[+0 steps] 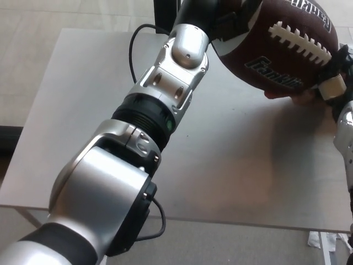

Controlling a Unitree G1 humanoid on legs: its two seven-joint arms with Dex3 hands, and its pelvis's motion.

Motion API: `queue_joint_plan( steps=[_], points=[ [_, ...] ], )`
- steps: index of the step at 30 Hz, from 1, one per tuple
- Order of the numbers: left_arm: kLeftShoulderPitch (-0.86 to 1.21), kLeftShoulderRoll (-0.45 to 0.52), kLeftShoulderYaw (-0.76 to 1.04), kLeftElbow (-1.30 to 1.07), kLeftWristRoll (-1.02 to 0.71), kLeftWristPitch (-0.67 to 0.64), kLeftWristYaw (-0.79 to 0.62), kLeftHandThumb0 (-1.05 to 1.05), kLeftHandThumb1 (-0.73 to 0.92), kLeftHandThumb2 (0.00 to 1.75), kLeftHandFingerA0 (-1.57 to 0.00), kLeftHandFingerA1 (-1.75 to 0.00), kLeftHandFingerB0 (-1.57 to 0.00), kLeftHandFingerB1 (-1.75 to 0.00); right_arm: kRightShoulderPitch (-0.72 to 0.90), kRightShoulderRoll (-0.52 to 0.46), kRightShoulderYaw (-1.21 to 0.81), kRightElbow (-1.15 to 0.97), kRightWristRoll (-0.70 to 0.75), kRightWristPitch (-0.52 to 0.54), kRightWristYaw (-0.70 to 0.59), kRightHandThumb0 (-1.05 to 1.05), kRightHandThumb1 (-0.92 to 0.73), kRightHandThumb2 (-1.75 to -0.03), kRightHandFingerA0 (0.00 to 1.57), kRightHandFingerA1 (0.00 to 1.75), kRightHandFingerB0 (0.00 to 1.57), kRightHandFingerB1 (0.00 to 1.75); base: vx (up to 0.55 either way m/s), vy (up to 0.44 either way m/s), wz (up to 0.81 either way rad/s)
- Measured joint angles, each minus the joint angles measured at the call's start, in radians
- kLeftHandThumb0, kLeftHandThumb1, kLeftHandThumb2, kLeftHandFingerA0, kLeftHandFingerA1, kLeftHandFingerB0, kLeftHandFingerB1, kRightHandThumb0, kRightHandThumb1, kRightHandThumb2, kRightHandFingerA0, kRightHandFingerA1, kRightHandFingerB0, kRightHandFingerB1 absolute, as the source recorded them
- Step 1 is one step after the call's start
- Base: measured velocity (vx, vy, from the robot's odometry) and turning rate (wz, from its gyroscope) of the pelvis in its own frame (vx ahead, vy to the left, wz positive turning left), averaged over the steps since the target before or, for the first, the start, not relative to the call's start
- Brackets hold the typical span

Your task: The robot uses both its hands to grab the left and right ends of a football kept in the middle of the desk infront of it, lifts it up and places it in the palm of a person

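Nearest the camera, the left arm's silver upper segment (102, 199) fills the lower left, with a thin black cable (157, 221) looping from its black joint. Beyond it the silver forearm (174, 72) rises diagonally toward the top centre, hiding much of the grey counter (248, 165) below. At its far end the left hand (229, 19) shows only as a dark gripper body against the left end of the football (278, 47), its fingers out of view; it grips that end. The brown football, with white laces and white lettering, is held well above the counter, tilted with its right end lower. At the right edge, the right hand (333, 72) clasps the ball's right end, black fingers and a pale fingertip pad touching the leather; its silver forearm (347, 149) runs down the picture's edge. Just beneath the ball, between both hands and nearer the right one, part of a person's hand (295, 98) shows under the leather; whether it touches the ball cannot be told. Farther off, a second black cable (138, 44) curves across the counter beside the left forearm, and pale floor (33, 55) lies past the counter's left edge.
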Motion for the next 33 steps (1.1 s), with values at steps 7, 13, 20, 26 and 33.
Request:
queue_joint_plan(
  steps=[7,13,20,26,33],
  points=[
    [0.000,0.036,-0.053,-0.026,0.018,0.000,-0.040,-0.90,0.72,1.12,-0.03,-0.23,-0.11,-0.26,0.021,0.001,0.025,-0.014,0.006,-0.020,0.007,-0.86,-0.89,-0.67,0.03,0.28,0.09,0.24,0.00,0.000,0.00],
    [0.000,0.109,-0.123,-0.076,0.043,0.007,-0.105,-0.95,0.77,1.17,0.00,-0.14,-0.11,-0.15,0.026,-0.021,0.117,-0.026,-0.015,-0.013,0.023,-0.93,-0.81,-0.87,0.00,0.00,0.00,0.00,0.00,0.000,0.00],
    [0.007,0.162,-0.164,-0.120,0.067,0.021,-0.159,-0.95,0.78,1.17,0.00,-0.14,-0.12,-0.14,0.008,-0.076,0.236,-0.041,-0.061,0.067,0.026,-1.04,-0.92,-0.73,0.00,0.00,0.00,0.00,0.00,0.000,0.00],
    [0.051,0.189,-0.181,-0.194,0.090,0.031,-0.196,-1.05,0.79,1.23,0.00,-0.10,-0.08,-0.03,-0.003,-0.133,0.321,-0.044,-0.109,0.147,0.039,-1.05,-0.92,-0.69,0.00,0.00,0.00,0.00,0.00,0.000,0.00],
    [0.104,0.202,-0.163,-0.240,0.107,0.040,-0.216,-0.99,0.81,1.17,0.00,-0.11,-0.11,-0.08,0.008,-0.194,0.380,-0.062,-0.163,0.190,0.057,-1.05,-0.92,-0.75,0.00,0.00,0.00,0.00,0.00,0.000,0.00]
  ],
)
